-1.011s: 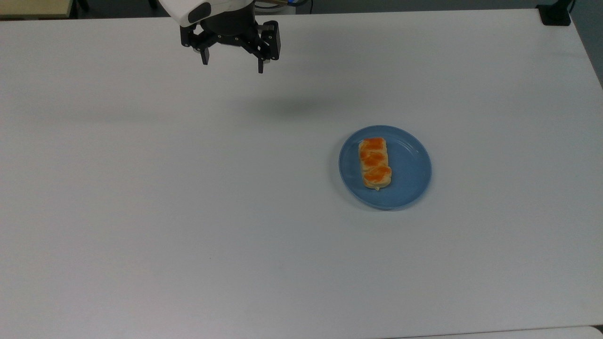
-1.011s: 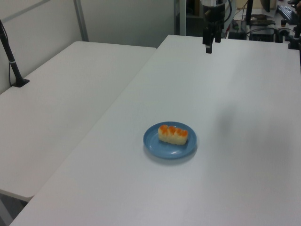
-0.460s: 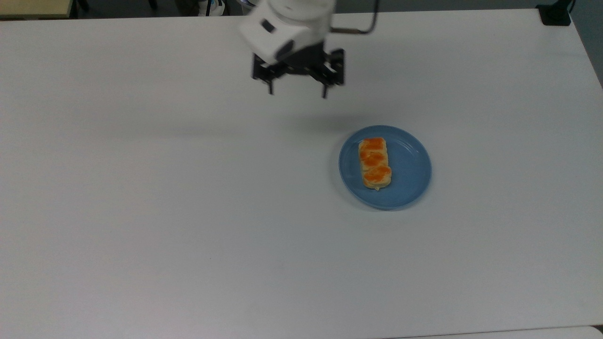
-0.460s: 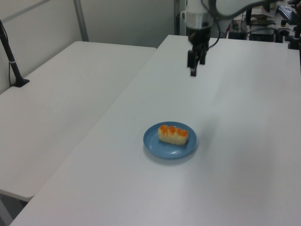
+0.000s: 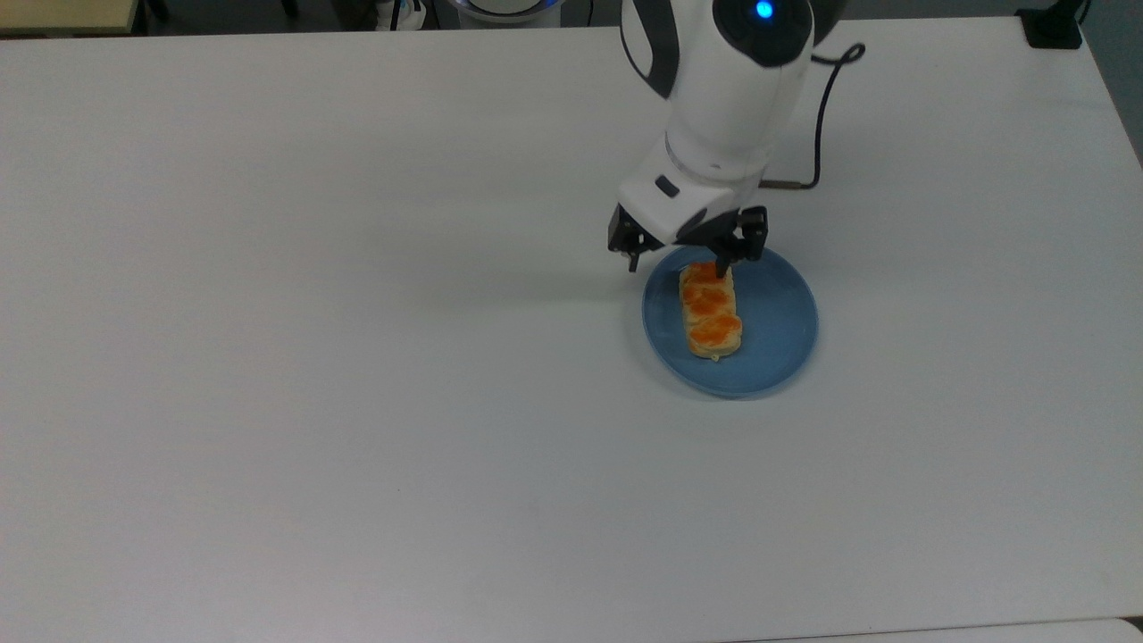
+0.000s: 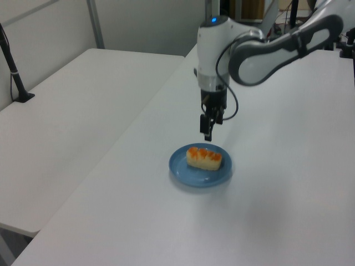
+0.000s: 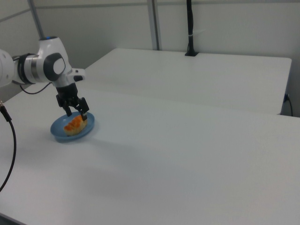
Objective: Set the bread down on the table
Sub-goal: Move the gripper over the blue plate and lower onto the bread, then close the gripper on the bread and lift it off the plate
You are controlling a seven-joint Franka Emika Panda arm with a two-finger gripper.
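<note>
The open claw [image 5: 680,263] hovers over the bread's [image 5: 711,309] far end; soft and light, best pinched gently across its middle.

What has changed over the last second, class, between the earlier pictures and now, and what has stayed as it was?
The black two-finger gripper travelled from the table's far edge toward the top view's right and downward, and now hangs open at the far end of the pale-yellow, orange-glazed bread. Nothing was grasped. The bread and the round blue plate on the white table stayed put.

I look over all three views and I find no text, label, brand, number or sign that I can read.
</note>
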